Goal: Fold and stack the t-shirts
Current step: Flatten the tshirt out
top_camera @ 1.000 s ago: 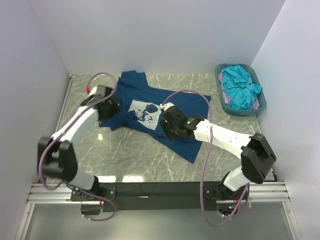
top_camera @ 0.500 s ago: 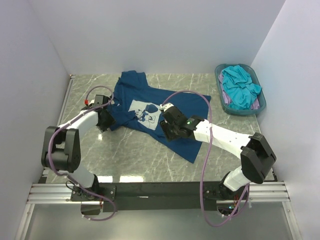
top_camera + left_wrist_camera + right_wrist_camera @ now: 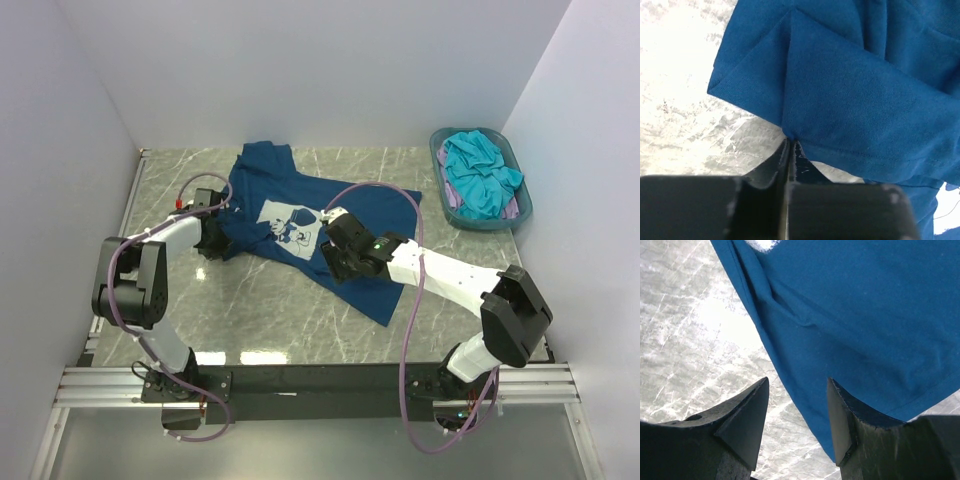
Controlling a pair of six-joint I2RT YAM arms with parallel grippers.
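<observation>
The basket [image 3: 436, 165] holds a turquoise t-shirt [image 3: 480, 178] and a lilac t-shirt [image 3: 452, 200]. The left gripper [image 3: 790, 145] pinches the navy t-shirt [image 3: 855, 90]; the right gripper [image 3: 797, 382] stands parted.

Grey-green marbled tabletop [image 3: 270, 310] between plain pale walls [image 3: 330, 70], bright glare patches near its front edge

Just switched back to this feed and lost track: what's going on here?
A navy t-shirt lies spread on the table. The left gripper is shut on the shirt's left edge, pinching the cloth. The right gripper hangs open over the shirt's near hem, holding nothing. A turquoise t-shirt waits crumpled in the basket at the far right corner.
</observation>
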